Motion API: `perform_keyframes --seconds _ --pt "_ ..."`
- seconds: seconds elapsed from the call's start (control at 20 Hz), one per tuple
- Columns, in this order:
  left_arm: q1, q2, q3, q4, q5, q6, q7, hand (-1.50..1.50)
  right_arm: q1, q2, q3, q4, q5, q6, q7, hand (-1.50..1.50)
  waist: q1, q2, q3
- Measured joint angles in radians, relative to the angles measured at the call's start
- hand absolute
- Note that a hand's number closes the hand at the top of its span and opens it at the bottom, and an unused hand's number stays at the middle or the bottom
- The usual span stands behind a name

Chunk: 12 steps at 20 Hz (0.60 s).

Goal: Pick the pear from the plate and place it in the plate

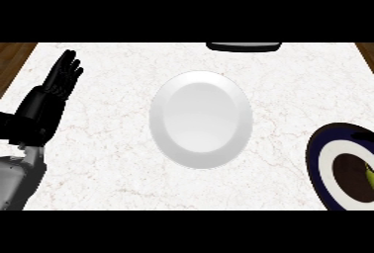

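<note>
We are seeing our left hand [60, 78] resting near the view's left edge, fingers straight and pointing up, holding nothing. To its right, near the middle of the marble counter [102, 163], a white plate [201, 119] is lying bare. Much farther right, a dark blue plate [337, 170] is being cut off by the frame; a sliver of the yellow-green pear [369, 177] is showing on it. Our right hand is not showing.

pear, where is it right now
In the head view the pear shows as a yellow-green sliver at the right edge, lying on the dark blue plate, to the right of the white plate in the middle of the counter.
</note>
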Motion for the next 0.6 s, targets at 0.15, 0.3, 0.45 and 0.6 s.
perform_keyframes --seconds 0.15,0.3,0.45,0.6 --pt "0.007 -0.008 0.015 0.003 -0.012 -0.009 -0.002 0.00 -0.032 0.040 0.021 0.020 0.065 0.044 0.031 -1.50 -0.007 -0.001 0.001" --pt "0.002 -0.010 0.033 -0.020 -0.018 -0.018 0.033 0.00 -0.065 0.102 0.034 0.068 0.149 0.057 0.037 -1.50 -0.010 -0.002 0.001" --pt "0.022 -0.016 0.048 -0.030 -0.026 -0.034 0.030 0.00 -0.077 0.141 0.042 0.098 0.239 0.052 0.037 -1.50 -0.014 -0.003 0.001" --pt "0.021 -0.017 0.072 -0.010 -0.026 -0.061 0.023 0.00 -0.090 0.173 0.059 0.146 0.327 0.053 0.026 -1.50 -0.016 -0.003 0.001"
